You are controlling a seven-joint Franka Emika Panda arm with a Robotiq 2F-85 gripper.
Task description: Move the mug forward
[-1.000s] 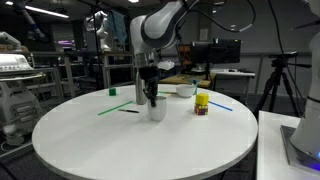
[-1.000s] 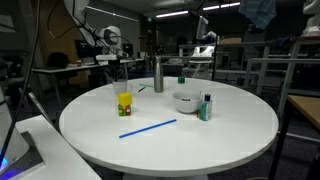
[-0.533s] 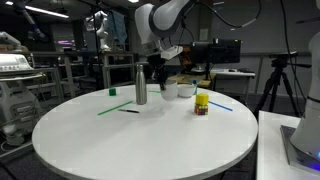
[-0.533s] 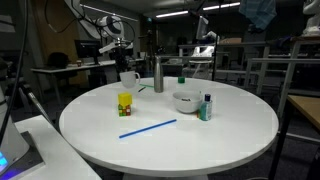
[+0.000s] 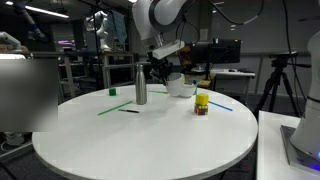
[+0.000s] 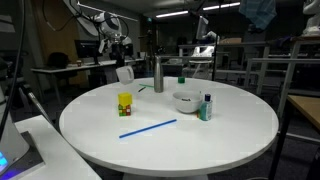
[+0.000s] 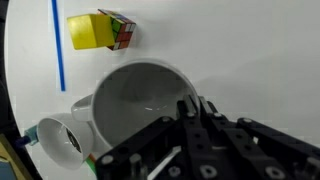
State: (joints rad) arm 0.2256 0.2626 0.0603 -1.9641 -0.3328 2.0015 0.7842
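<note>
Gripper closed on rim of mug. Mug hangs tilted, clear of table, over its far-left part, just beyond yellow cube. Mug is held in the claw, so placing likely needs a straight descent.

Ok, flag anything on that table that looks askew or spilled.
The mug is off the table, hanging tilted in the hand rather than upright. Nothing appears spilled; the bottle stands upright and the bowl sits level.
</note>
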